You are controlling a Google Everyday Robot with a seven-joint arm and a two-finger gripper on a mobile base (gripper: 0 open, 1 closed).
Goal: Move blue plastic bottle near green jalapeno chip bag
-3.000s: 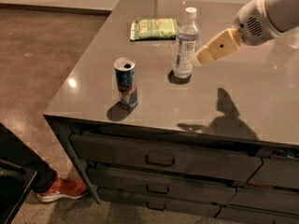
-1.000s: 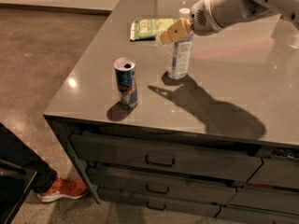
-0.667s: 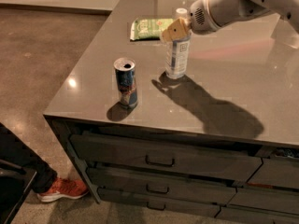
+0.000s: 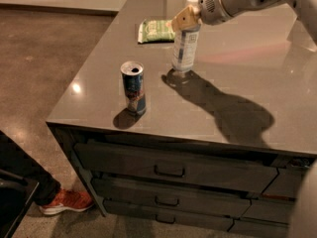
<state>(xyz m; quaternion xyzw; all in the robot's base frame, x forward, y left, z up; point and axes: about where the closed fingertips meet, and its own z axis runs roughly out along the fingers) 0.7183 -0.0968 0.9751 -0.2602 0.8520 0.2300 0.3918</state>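
Camera view: hand [image 4: 184, 18] pinching blue plastic bottle [image 4: 185, 51] neck; green jalapeno chip bag [image 4: 156, 30] near left edge.

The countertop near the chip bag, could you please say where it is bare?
Bare: between green jalapeno chip bag and can, and the wide countertop right of the blue plastic bottle. Crowded: beside the bag, where the gripper sits at the bottle's top.

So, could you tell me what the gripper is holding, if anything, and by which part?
The gripper appears to hold the blue plastic bottle by its neck, just below the white cap, with its fingers closed on it.
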